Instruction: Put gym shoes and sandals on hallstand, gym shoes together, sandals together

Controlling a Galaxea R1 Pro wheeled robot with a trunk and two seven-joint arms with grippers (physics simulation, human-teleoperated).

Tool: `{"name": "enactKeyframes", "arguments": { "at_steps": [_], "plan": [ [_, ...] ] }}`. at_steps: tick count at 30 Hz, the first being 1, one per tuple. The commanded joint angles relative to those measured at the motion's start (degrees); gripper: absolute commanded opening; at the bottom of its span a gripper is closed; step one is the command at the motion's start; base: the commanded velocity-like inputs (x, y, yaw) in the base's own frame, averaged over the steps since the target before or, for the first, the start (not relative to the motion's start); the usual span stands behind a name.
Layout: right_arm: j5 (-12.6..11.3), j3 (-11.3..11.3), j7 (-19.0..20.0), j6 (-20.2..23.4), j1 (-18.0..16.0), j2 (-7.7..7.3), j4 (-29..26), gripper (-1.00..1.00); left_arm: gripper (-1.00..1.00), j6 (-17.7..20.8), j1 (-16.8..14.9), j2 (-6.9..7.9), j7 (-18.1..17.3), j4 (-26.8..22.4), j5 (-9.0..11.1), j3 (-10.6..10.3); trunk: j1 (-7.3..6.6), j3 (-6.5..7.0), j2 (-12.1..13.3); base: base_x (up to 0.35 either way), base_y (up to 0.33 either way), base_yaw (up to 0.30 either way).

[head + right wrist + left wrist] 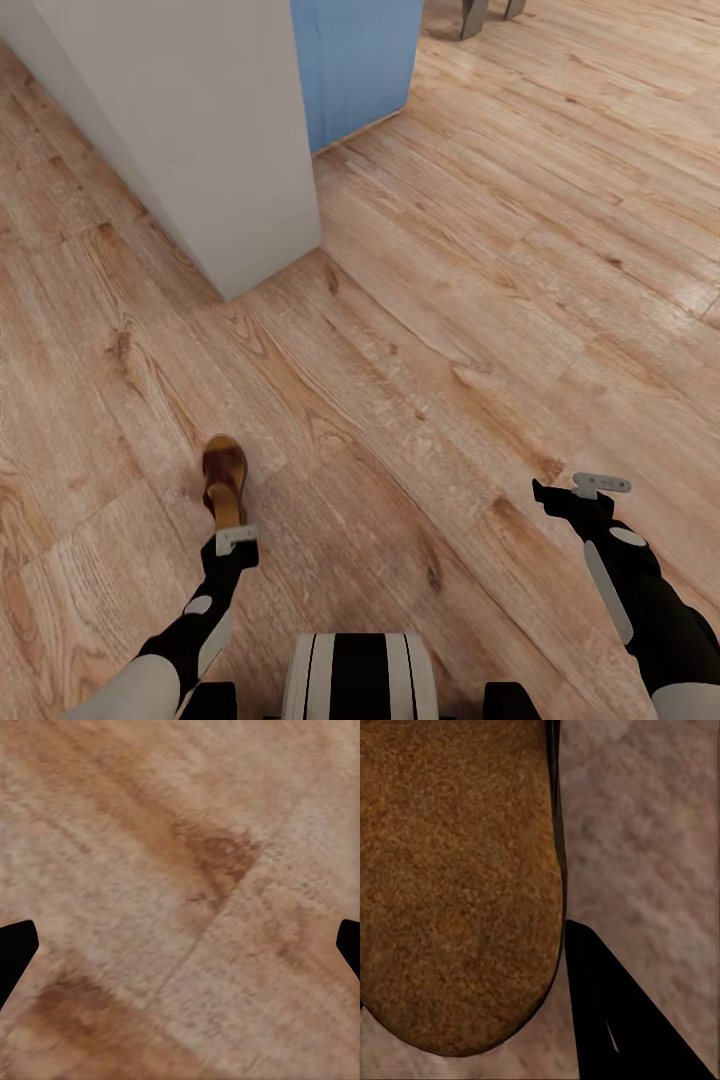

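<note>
We carry one sandal (224,483) in the left gripper (232,533), held out ahead of the arm and above the corridor floor (480,300); the head view shows its dark brown upper at the far end and its tan footbed running back to the gripper; in the left wrist view the tan-brown footbed (457,885) lies close under the camera, with one dark finger (615,1020) along its edge; we judge the jaws closed on the heel end of the sandal, though the second finger is hidden.

The right gripper (560,495) hangs over bare planks on the robot's right, well apart from the sandal; the right wrist view shows its two fingertips (15,945) at opposite edges of the frame with wood grain between them, so the jaws stand wide and hold nothing.

A pale grey wall corner (200,130) and a blue panel (355,60) stand ahead; the hallstand, the gym shoes and the second sandal are not before us here.

Step in hand, by our judgement: transport of the first sandal to the rack, with placement not yet done; the task is therefore at an early stage.

The next move calls for driving the base round the wall corner until the rack comes into sight; the held sandal should stay clear of the wall; the shelf spot chosen must leave room beside it for the matching sandal.
</note>
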Motion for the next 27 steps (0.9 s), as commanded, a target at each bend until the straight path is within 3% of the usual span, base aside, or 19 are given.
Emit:
{"name": "enactKeyframes", "arguments": {
  "at_steps": [1, 24, 27],
  "plan": [
    [-0.6, 0.1, -0.3, 0.3, 0.0, -0.03, -0.1, 1.0, -1.0, -0.1, 0.0, -0.04, 0.2, -0.3, -0.5, 0.1, -0.03, 0.19, 0.0, 0.0, 0.0, 0.0],
    [-0.5, 0.1, -0.3, 0.1, 0.2, -0.03, 1.3, 1.0, -1.0, -0.1, 0.2, -0.49, 0.2, -0.7, -0.4, -0.1, -0.63, 5.29, 0.3, 0.0, 0.0, 0.0],
    [1.8, 0.1, -0.5, 0.0, 0.2, 0.01, 1.2, 1.0, -1.0, 0.1, 0.2, -0.55, -0.2, -0.8, -0.7, -0.1, -0.7, 6.17, 0.4, 0.0, 0.0, -0.051]
  ]
}}
